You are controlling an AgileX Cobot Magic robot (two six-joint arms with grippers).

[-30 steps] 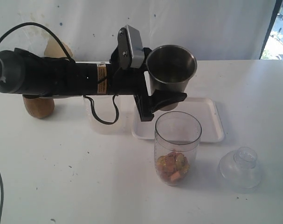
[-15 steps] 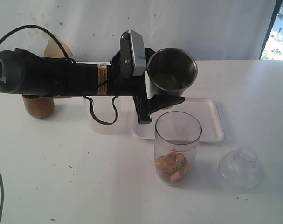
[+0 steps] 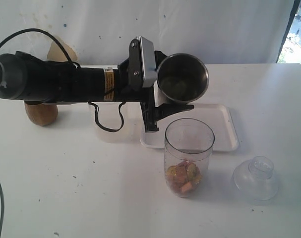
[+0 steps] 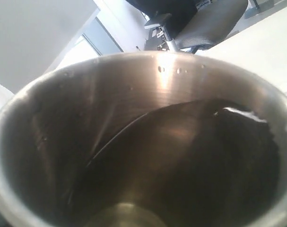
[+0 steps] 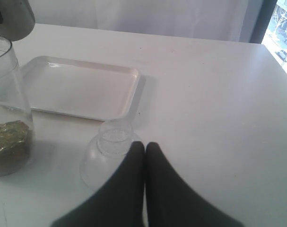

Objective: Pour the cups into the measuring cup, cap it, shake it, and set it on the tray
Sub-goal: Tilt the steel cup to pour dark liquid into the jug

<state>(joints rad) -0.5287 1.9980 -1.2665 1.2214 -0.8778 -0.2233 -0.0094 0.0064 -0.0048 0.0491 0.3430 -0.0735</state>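
While the right gripper [image 5: 144,150] rests pinched closed by the lid [image 5: 110,151], the measuring cup [image 3: 189,156] stands with food in it. Above and behind it, the left gripper [image 3: 165,97] holds the steel cup [image 3: 182,78], tipped more than before, so pouring looks close. The left wrist view looks inside that cup.

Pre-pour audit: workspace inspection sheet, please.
Surface: white table, faint specks.
Job's things: steel tumbler held tilted, raised near measuring cup, which has coloured pieces at its bottom; copper-brown cup far left; white tray behind measuring cup; clear dome lid.
Clutter: frosted tub.
Grippers: left gripper shut on steel tumbler; right gripper shut, by the lid.
Cables: black cable looping under left arm.
Surroundings: white backdrop; window.
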